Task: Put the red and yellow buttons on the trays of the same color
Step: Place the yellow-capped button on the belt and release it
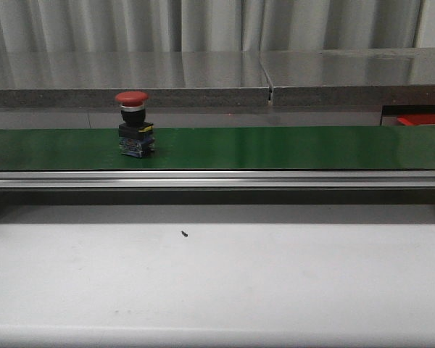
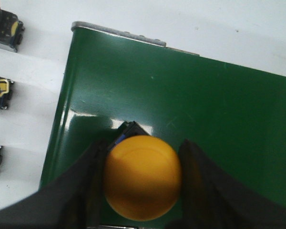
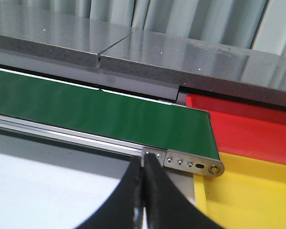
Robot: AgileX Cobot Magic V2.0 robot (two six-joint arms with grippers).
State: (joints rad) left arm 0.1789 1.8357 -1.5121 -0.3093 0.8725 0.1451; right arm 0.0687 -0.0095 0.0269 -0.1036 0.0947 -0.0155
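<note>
You are holding the yellow button (image 2: pixel 142 177) between the left gripper (image 2: pixel 142 183) jaws, over the green belt (image 2: pixel 219 119); keep it centred between them. Your right gripper (image 3: pixel 144 200) is pressed closed, empty, with the yellow tray (image 3: pixel 257 200) just beyond its tips.

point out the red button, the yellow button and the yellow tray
red button (image 1: pixel 132 97), front view, on its red cap
yellow button (image 2: pixel 142 176), left wrist view, middle of its domed cap
yellow tray (image 3: pixel 257 198), right wrist view, on its bare floor

A button (image 1: pixel 133 125) stands on the left part of the conveyor belt (image 1: pixel 275 147), behind the table (image 1: pixel 217 283).
</note>
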